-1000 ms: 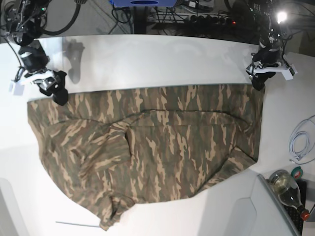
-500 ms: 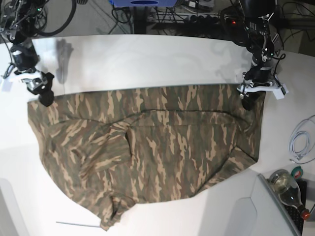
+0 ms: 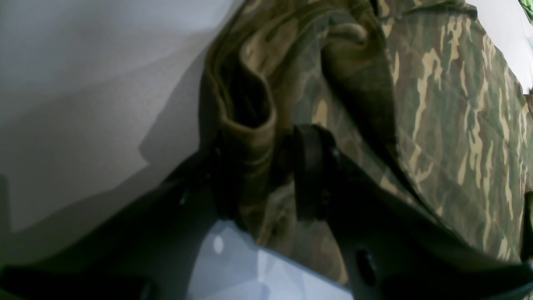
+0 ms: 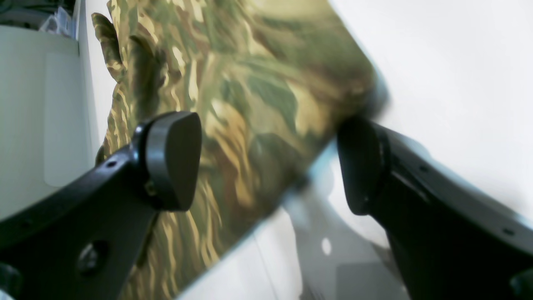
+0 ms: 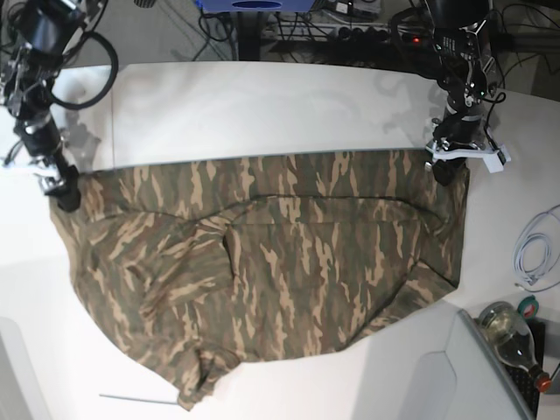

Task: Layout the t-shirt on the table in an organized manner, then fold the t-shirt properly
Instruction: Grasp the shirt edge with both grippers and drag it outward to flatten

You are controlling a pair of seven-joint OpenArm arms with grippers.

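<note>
Camouflage t-shirt [image 5: 262,271] of soft olive, brown and tan cloth lies spread across the large smooth white surface [image 5: 262,105], its long upper edge running nearly straight from one arm to the other, its lower part rumpled with a bunched fold near the bottom left of the base view.

At the shirt's upper corner on the right of the base view, the left black pincer [image 3: 266,179] has a gathered roll of the cloth between its two fingers [image 3: 310,175]; the wrist view shows the fabric bunched and pressed there, so the pincer is clamped on the shirt's corner.

At the opposite upper corner, the right black pincer [image 4: 266,162] stands with its two rounded pads [image 4: 173,160] wide apart, straddling the shirt's corner. The cloth edge lies between them, and neither pad visibly presses on it.

A coiled white cable [image 5: 535,254] and a glass bottle [image 5: 512,337] lie near the surface's right edge, apart from the shirt.
</note>
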